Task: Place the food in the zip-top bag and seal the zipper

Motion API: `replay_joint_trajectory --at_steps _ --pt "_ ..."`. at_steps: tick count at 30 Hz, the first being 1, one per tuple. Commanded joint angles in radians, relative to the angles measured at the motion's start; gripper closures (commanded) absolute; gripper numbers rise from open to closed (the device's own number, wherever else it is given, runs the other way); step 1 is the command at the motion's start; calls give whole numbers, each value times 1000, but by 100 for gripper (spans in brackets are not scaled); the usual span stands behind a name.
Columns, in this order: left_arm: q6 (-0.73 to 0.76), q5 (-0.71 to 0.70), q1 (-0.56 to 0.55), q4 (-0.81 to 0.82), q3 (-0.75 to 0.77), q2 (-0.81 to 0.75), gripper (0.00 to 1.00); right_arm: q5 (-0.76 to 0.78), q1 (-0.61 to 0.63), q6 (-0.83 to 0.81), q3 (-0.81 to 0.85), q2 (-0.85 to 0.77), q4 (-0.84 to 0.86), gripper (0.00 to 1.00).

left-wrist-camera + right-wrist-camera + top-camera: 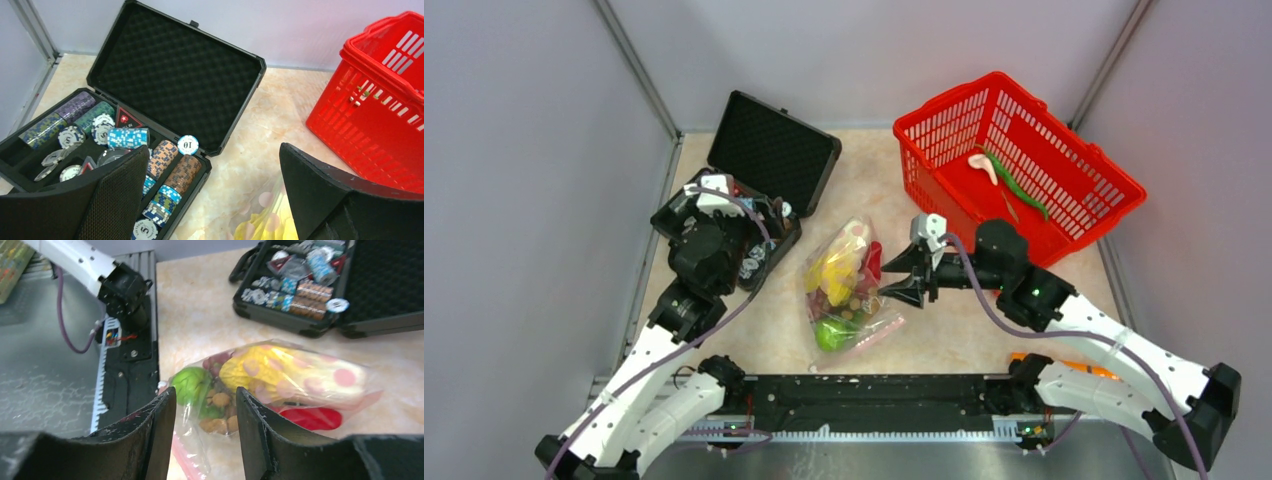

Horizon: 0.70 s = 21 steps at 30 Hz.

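The zip-top bag lies in the middle of the table, and the food is inside it. Through the plastic I see a yellow leafy bunch, a green fruit, red-purple grapes and brown bits. The pink zipper runs along the bag's near edge and shows below my right fingers. My right gripper hovers at the bag's right side, jaws apart and holding nothing. My left gripper stands wide open over the case's near corner, with the bag off to its right.
An open black case with rows of poker chips sits at the left back. A red basket holding a green and a white item stands at the right back. The arms' black base rail runs along the near edge.
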Motion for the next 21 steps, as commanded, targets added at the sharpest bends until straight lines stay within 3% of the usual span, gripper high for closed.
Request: replay_joint_trajectory --at_steps 1,5,7,9,14,18,21 --pt "-8 67 6 26 26 37 1 177 -2 13 19 -24 35 53" --pt "-16 120 6 4 44 90 1 439 -3 35 48 -24 76 52" --pt "-36 136 21 -5 56 117 1 523 -5 56 63 -23 95 45" --pt "-74 214 99 -26 68 134 1 566 -27 85 92 -10 133 35" --pt "-211 423 304 -34 81 181 1 637 -220 265 260 83 -10 31" --pt "-280 359 333 -83 119 222 1 601 -402 315 285 64 -63 30" --pt "-291 286 333 -124 144 238 1 594 -524 347 235 -9 -64 23"
